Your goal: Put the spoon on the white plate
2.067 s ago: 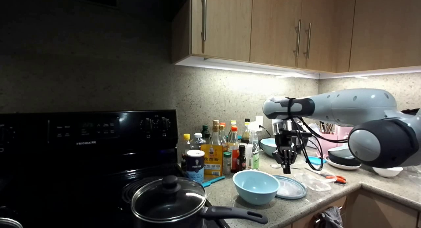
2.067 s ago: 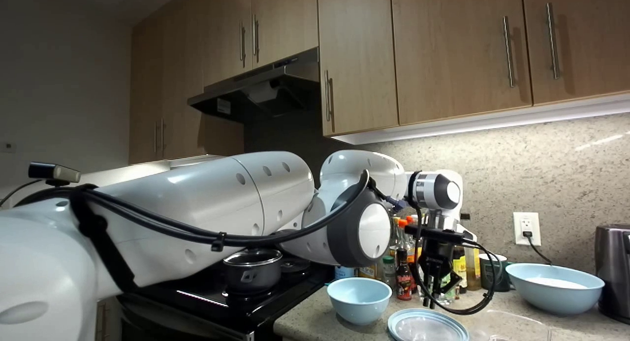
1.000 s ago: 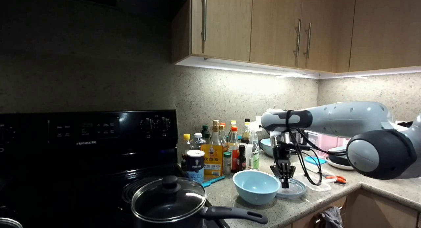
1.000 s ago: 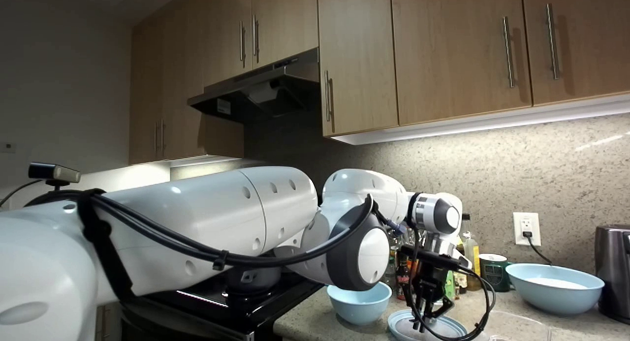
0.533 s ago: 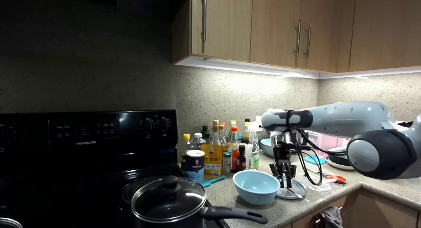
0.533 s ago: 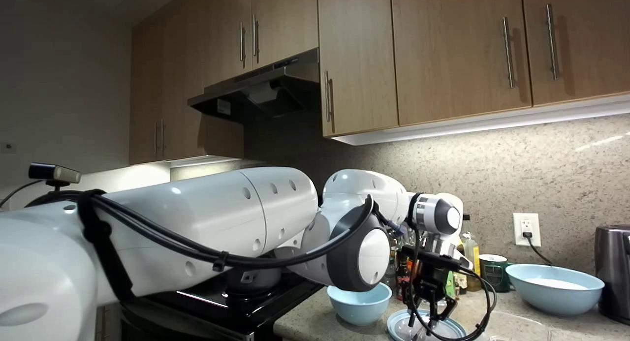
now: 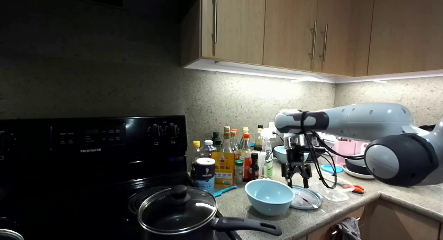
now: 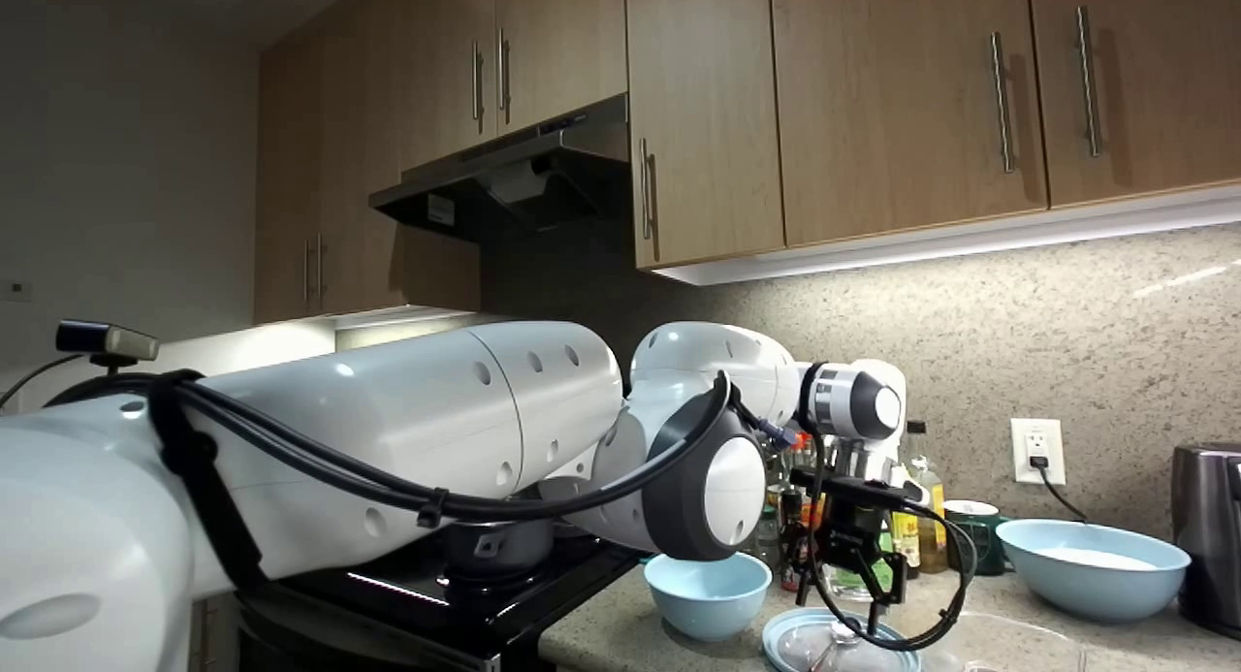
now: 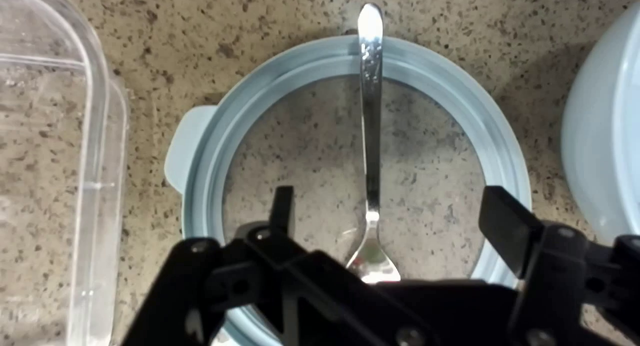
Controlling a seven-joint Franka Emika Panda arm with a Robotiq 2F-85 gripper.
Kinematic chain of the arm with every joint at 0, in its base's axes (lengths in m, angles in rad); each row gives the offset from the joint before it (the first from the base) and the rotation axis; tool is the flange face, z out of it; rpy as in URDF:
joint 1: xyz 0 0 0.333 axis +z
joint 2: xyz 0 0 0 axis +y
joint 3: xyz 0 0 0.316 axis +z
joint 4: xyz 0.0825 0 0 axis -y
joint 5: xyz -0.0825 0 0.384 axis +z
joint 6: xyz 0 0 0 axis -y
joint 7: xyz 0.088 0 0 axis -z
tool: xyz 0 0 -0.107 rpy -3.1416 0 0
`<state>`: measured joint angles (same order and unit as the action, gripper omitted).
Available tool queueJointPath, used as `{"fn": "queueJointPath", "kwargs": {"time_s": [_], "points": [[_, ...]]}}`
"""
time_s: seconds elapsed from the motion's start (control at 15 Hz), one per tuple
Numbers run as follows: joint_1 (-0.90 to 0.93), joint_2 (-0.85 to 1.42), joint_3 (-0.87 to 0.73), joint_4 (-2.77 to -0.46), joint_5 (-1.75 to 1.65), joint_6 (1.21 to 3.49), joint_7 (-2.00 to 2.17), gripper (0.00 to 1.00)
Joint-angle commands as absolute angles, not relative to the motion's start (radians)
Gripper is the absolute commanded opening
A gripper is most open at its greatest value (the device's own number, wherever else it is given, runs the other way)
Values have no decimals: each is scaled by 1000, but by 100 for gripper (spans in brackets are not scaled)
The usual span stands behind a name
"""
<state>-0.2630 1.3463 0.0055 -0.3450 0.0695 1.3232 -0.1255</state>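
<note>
In the wrist view the spoon (image 9: 371,131) lies on the lid-like plate (image 9: 205,186) upon the bench (image 9: 150,86), its handle end reaching past the rim (the spoon's head is partly hidden by the pincer (image 9: 390,198), whose fingers (image 9: 507,226) stand to either side), with a container (image 9: 95,186) near the plate's left and a bowl (image 9: 595,136) near its right. In an exterior view that bowl sits left of the plate, bottles (image 7: 246,163) stand behind it, and the pan (image 7: 178,212) rests farther left on the stove (image 7: 86,163). Another bowl (image 8: 1091,594) stands behind and right of the plate in an exterior view.
</note>
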Motion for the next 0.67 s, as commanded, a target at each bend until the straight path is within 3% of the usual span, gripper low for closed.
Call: {"fn": "queueJointPath", "kwargs": {"time_s": [0.0,0.6], "points": [[-244,1302,-11,-345,46,1355,-108,100],[-250,1303,0,-368,60,1357,-119,100]]}}
